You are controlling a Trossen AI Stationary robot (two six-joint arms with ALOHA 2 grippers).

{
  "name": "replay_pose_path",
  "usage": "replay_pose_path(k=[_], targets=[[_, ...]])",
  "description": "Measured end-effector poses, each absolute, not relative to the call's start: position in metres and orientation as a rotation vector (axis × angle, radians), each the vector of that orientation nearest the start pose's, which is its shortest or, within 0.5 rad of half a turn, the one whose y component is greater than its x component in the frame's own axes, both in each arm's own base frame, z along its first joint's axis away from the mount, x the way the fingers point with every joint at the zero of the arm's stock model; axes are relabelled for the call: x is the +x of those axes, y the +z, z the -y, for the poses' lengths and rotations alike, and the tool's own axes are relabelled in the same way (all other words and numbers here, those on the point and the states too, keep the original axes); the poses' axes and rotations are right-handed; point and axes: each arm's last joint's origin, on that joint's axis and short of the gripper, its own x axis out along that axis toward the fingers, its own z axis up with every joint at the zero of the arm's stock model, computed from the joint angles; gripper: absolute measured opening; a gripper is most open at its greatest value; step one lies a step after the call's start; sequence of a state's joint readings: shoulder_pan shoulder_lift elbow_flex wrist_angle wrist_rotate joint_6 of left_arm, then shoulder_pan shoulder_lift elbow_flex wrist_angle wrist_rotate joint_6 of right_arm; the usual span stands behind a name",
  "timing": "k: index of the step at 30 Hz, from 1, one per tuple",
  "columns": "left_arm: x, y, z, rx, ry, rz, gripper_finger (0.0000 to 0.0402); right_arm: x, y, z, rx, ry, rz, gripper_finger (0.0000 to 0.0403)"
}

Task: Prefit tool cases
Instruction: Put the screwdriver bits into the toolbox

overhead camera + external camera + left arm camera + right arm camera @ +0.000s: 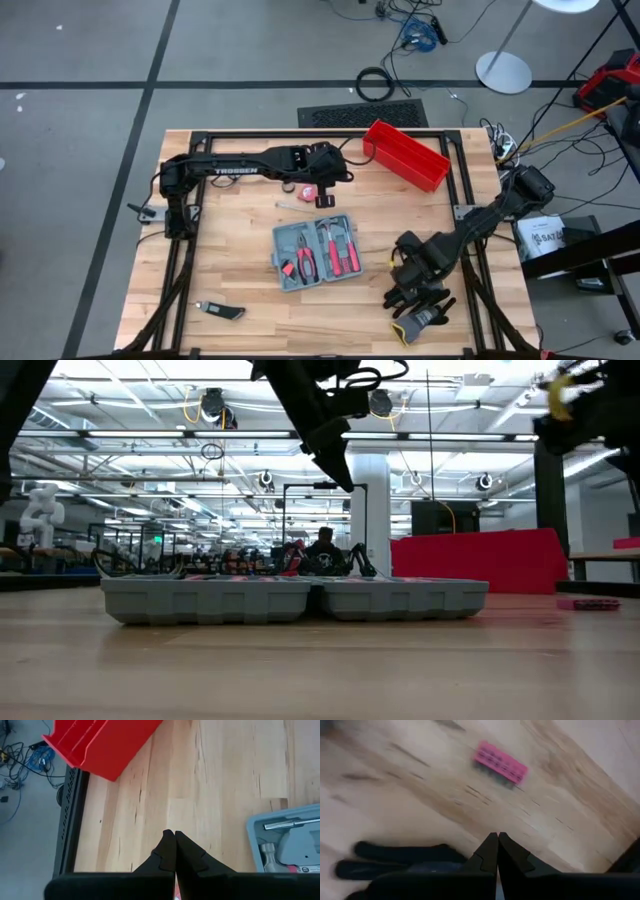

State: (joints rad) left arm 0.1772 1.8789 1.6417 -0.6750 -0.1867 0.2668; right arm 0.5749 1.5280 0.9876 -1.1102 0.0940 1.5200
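A red bin [405,155] sat at the table's [240,270] far edge; two black gloves [418,295] lay almost in line with it, nearer.

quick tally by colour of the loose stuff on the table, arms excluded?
Red: 1, the open bin
Grey-blue: 1, the tool case, lying open
Pink: 1, a small flat block
Black: 3, two gloves and a small tool near the front left corner
Total: 6, not counting small items by the left gripper, too small to identify.
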Motion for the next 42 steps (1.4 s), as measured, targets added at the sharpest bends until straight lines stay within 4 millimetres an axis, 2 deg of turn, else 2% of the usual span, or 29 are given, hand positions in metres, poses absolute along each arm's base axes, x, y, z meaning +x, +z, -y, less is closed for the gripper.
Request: replay_pose_path(k=[4,7,10,15,21,26,33,38,42], targets=[[0.404,0.280,-0.078,0.251,0.216,-0.946,0.0000,0.196,0.182,-0.129,0.657,-0.887,-1.383,0.0000],[0.404,0.280,-0.078,0.251,0.215,-0.947,0.0000,0.197,0.166,-0.127,0.698,-0.867,-1.346,0.0000],[0.404,0.280,-0.078,0.251,0.215,-0.948,0.0000,0.194,0.151,-0.122,0.720,-0.866,-1.307,0.0000],[0.404,0.280,-0.078,0.251,0.215,-0.949,0.0000,0.188,0.139,-0.110,0.697,-0.923,-1.312,0.0000],[0.404,0.280,-0.078,0.251,0.215,-0.949,0.0000,0.190,0.135,-0.099,0.672,-0.895,-1.348,0.0000],[0.404,0.280,-0.078,0.251,0.214,-0.950,0.0000,0.194,0.137,-0.100,0.685,-0.839,-1.369,0.0000],[0.404,0.280,-0.078,0.259,0.211,-0.952,0.0000,0.198,0.137,-0.093,0.680,-0.866,-1.335,0.0000],[0.401,0.284,-0.081,0.287,0.237,-0.955,0.0000,0.205,0.137,-0.080,0.621,-0.869,-1.297,0.0000],[0.399,0.290,-0.086,0.288,0.255,-0.934,0.0000,0.212,0.136,-0.060,0.494,-0.891,-1.244,0.0000]])
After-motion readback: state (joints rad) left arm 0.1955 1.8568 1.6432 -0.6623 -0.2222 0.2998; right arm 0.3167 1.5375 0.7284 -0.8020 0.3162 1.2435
